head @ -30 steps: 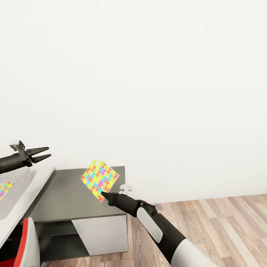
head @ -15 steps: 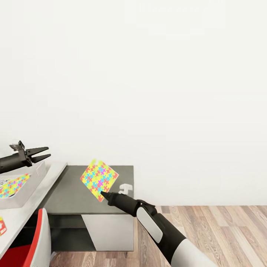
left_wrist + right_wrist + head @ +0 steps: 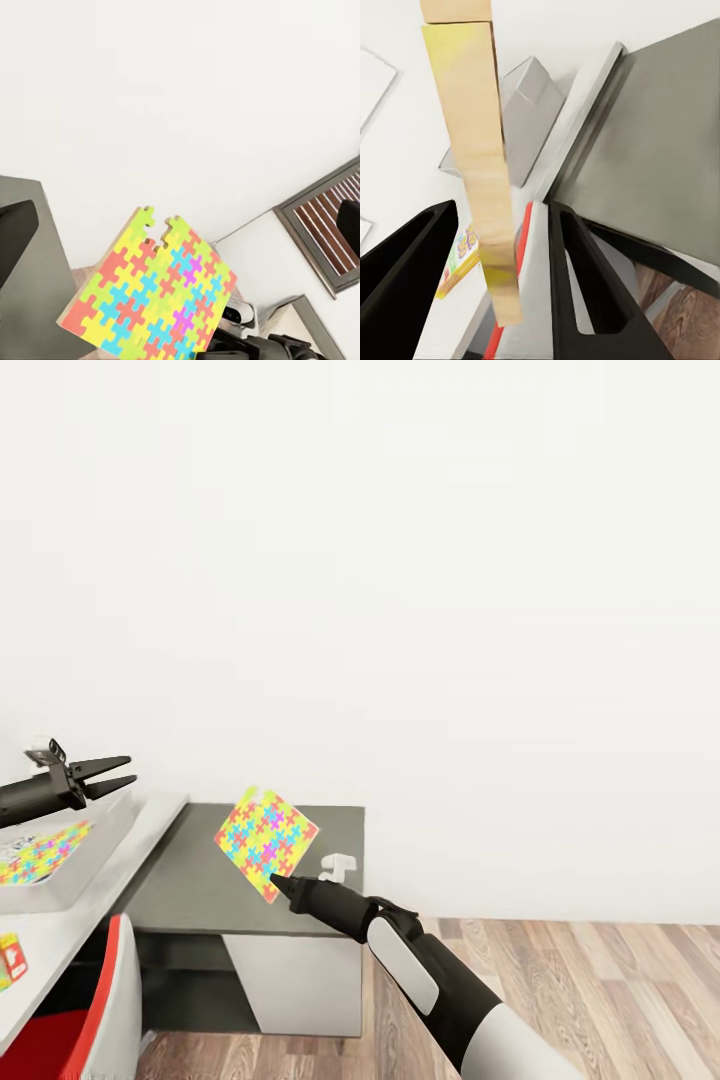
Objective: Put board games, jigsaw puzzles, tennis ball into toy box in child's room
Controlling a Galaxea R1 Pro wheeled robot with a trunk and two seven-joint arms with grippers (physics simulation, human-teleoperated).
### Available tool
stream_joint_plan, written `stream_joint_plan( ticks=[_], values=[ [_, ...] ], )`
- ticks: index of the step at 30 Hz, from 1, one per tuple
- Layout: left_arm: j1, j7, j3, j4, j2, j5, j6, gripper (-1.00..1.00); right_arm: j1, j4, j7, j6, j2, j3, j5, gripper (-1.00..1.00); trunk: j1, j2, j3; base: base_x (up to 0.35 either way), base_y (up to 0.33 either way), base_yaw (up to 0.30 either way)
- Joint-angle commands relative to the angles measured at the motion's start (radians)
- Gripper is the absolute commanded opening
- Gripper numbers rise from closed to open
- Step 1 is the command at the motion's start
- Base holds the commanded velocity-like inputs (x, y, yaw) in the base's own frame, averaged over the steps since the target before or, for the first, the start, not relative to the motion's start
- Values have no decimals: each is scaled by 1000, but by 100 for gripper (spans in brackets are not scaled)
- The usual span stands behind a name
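A: Where is the jigsaw puzzle (image 3: 265, 844) now, and what has it?

B: Your right gripper (image 3: 276, 882) has it clenched by one lower corner, held up in the air above the dark grey corner section of the table (image 3: 200, 880); in the right wrist view the sheet's pale edge (image 3: 480, 172) runs between the two black fingers (image 3: 585, 285), so you are pinching it across its thickness.

A: And the left gripper (image 3: 118, 774)?

B: Parted and carrying nothing; it hangs above the toy box (image 3: 85, 865), which sits on the light grey top at the left; a second puzzle sheet (image 3: 45, 852) lies inside it already.

A: How will the sheet behave on the way over?

B: I judge it light and thin, but stiff enough to keep flat from a single corner; it stands tilted without sagging. The interlocked pieces are the weak point; a missing notch shows along its upper edge in the left wrist view (image 3: 154, 296), and a jolt could flex the seams. Held at a corner it may also swing; move your arm smoothly.

A: Would a different hold be better?

B: A hold nearer the middle of an edge would steady it; yet regripping risks a drop, so I'd keep this pinch and lower the sheet flat into the box. A small game box (image 3: 8, 960) lies on the table near the red chair (image 3: 90, 1020); mind it when you pass.
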State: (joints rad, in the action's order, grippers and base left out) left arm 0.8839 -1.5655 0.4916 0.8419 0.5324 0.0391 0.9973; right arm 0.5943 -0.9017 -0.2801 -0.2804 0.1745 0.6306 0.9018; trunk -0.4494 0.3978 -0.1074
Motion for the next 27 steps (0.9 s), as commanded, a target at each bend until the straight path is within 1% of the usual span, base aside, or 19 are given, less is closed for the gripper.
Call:
stream_joint_plan(
  ticks=[1, 14, 19, 27],
  values=[
    [1, -5, 1, 0, 0, 4, 11, 100, 1, 0, -1, -5, 0, 0, 8, -100, -1, 2, -2, 0, -222, 243],
    [1, -5, 1, 0, -1, 5, 11, 100, 1, 0, 1, -5, 0, 0, 8, -100, -1, 2, 3, 0, -267, 274],
    [1, -5, 1, 0, 0, 5, 11, 100, 1, 0, 1, -5, 0, 0, 8, -100, -1, 2, 5, 0, -72, 281],
    [1, -5, -1, 0, -1, 4, 11, 100, 1, 0, 1, -5, 0, 0, 8, -100, -1, 2, 8, 0, -8, 281]
  ],
)
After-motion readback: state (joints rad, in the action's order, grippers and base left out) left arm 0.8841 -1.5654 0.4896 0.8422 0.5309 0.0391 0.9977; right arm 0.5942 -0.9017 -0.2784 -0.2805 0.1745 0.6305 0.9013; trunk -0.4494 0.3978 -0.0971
